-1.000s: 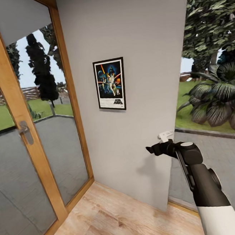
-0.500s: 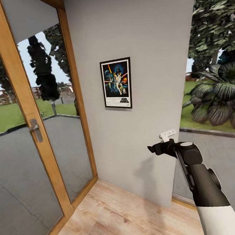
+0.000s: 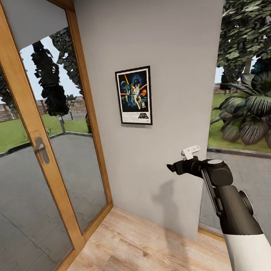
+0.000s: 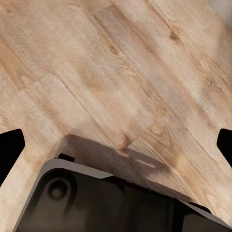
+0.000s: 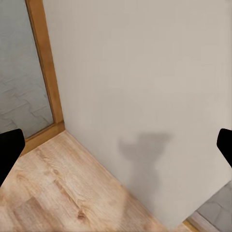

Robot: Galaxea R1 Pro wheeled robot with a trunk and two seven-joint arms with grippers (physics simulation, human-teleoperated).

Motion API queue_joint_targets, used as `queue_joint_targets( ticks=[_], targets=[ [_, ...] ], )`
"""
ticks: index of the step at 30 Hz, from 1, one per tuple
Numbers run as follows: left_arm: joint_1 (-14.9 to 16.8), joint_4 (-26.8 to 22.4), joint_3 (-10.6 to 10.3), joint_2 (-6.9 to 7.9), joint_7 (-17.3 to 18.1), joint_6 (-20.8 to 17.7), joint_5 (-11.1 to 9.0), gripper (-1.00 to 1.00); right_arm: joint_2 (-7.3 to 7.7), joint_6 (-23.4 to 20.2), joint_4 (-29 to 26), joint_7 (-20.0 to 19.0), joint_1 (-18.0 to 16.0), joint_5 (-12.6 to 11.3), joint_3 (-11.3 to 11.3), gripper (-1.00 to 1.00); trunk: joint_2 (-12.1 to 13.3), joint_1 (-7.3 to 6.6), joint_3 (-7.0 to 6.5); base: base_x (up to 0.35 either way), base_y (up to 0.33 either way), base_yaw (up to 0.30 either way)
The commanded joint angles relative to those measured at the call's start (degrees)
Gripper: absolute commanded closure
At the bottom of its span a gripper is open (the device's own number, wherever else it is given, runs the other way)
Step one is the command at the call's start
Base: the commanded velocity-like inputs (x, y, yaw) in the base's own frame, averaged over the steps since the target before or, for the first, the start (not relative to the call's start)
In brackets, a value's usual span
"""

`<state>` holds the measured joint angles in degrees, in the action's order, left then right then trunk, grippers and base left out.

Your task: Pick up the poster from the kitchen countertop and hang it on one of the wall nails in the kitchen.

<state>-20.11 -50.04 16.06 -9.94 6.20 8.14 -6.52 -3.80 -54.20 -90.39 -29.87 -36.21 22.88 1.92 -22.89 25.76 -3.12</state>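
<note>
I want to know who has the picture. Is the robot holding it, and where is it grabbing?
Nothing is held. The poster hangs on the grey wall, and the right pincer below it is open with nothing between its fingers. The left pincer is open over the wooden floor.

The scene is seen by the head camera from above and behind the right arm [image 3: 229, 209], looking forward and slightly down at a pale grey wall [image 3: 163, 33] standing just ahead of the right gripper [image 3: 174, 168]. The right wrist camera is aimed along its fingers at the lower part of that same wall [image 5: 145, 72] and the wooden floor [image 5: 58, 193] below it, from close range. The left wrist camera is pointed steeply down at the wooden floor [image 4: 121, 63], close above it. The wall, the floor and the wooden door frame [image 5: 46, 67] are shared by the head and right wrist views.
</note>
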Motion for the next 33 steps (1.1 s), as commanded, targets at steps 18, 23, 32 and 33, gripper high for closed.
queue_joint_targets(
  ticks=[18, 23, 32, 33],
  targets=[
    [-0.79, 5.26, 0.01, 0.35, 1.08, 0.45, -0.86, -1.0, 0.68, 31.72, 21.62, -4.94, 27.36, -15.51, 9.18, -1.0, -0.03, 0.02, 0.01, 0.0, 0.0, 0.0],
    [-0.8, 5.3, 0.04, 0.51, 1.1, 0.54, -0.86, -1.0, 2.6, 46.99, 37.66, -5.3, 31.46, -16.12, 9.54, -1.0, -0.03, 0.02, 0.01, 0.0, 0.0, 0.0],
    [-0.8, 5.3, 0.11, 0.62, 1.1, 0.56, -0.86, -1.0, 7.05, 65.32, 64.43, -5.23, 32.25, -17.55, 9.68, -1.0, -0.03, 0.02, 0.01, 0.0, 0.0, 0.0],
    [-0.8, 5.27, 0.11, 0.63, 1.1, 0.57, -0.83, -1.0, 7.11, 65.4, 64.63, -5.22, 32.25, -17.73, 9.68, -1.0, -0.03, 0.02, 0.01, 0.0, 0.0, 0.0]
  ],
)
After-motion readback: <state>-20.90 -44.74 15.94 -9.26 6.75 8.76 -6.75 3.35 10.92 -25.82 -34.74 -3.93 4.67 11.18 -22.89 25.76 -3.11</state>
